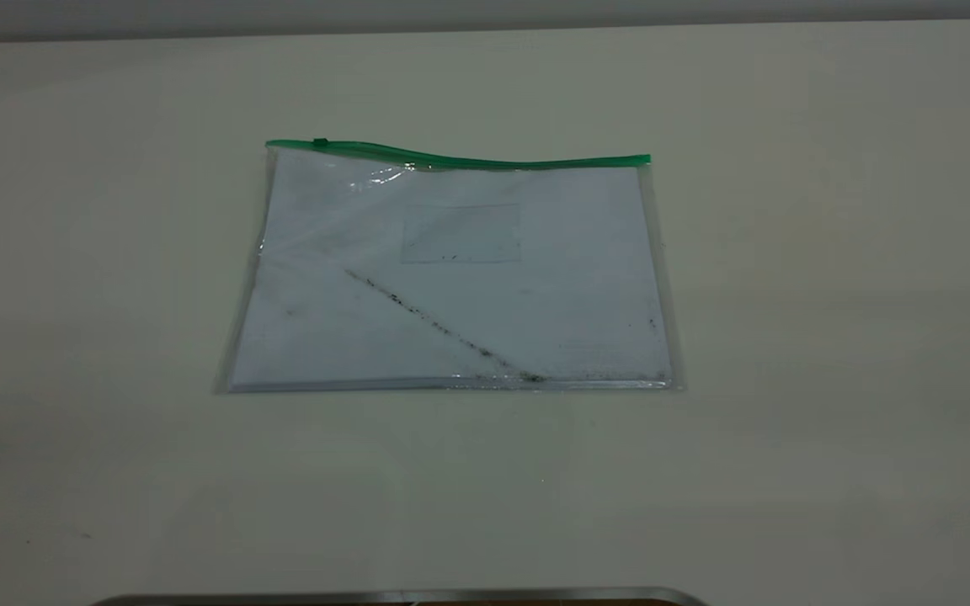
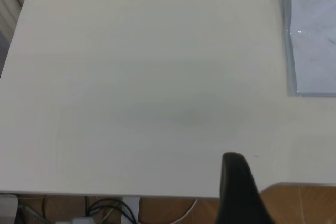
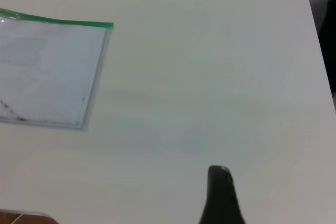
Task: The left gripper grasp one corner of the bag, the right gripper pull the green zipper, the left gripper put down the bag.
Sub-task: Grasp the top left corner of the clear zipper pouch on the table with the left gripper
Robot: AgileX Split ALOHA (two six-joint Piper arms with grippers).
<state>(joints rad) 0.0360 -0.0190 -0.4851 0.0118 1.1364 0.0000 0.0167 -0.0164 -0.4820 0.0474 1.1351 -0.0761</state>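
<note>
Left tool (image 2: pixel 239 187): left wrist view shows one dark fingertip only, above the near counter edge, well apart from the bag; released or clenched, cannot tell.
Right tool (image 3: pixel 221 195): right wrist view shows one dark fingertip only, over bare counter, well apart from the bag; grip state cannot be told.
Exterior view, bag (image 1: pixel 451 278): lies flat mid-counter, clear plastic over white paper, a dark diagonal smudge line across it and a small clear pocket near the upper middle.
Exterior view, green zipper (image 1: pixel 460 158): runs along the far long edge, slightly wavy; slider tab (image 1: pixel 320 142) sits near the left end.
Exterior view, counter (image 1: pixel 830 337): pale off-white, matte, rounded far-right corner; a few tiny dark specks near the front left. Neither arm appears.
Exterior view, room: grey strip of wall behind the far counter edge; the counter's cut-out near edge, with brown floor beyond it, shows at the bottom.
Left wrist view, surroundings: bag's side lies at the frame edge; wood-toned floor and cables (image 2: pixel 113 208) below the counter edge.
Right wrist view, surroundings: corner of the bag (image 3: pixel 107 25) where the green strip ends, flat on the counter.
</note>
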